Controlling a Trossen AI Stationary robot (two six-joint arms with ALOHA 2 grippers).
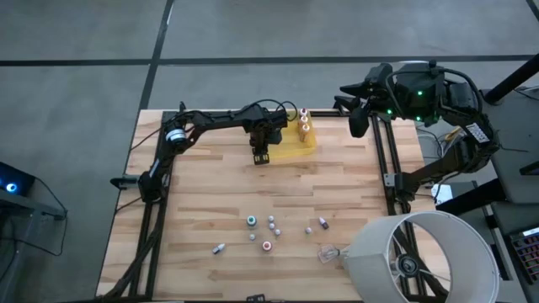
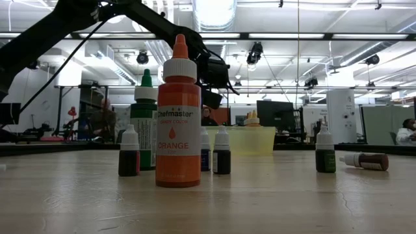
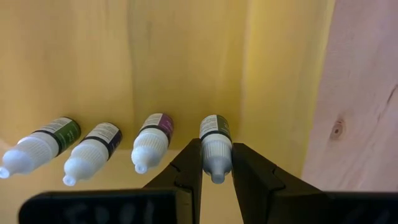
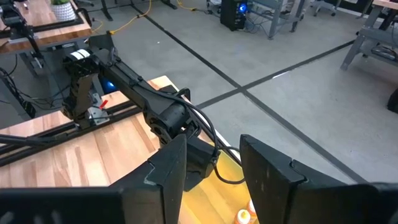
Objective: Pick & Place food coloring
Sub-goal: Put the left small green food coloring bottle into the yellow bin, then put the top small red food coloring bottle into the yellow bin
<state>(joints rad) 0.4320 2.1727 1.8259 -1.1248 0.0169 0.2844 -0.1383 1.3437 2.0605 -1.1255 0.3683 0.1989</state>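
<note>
now | l gripper point(image 3: 216, 177) clamped on food coloring bottle point(image 3: 214, 146) over yellow tray point(image 3: 186, 62) | r gripper point(image 4: 211, 171) fingers apart, off table

Pale wooden plank table point(image 1: 202, 194), bearing a translucent yellow tray point(image 1: 296, 147) near its far edge, loose food coloring bottles point(image 1: 268, 225) scattered toward its near edge, and a clear crumpled plastic scrap point(image 1: 327, 252) beside them.

Bottle point(image 3: 215, 144) in left hand point(image 3: 216, 177)
</note>
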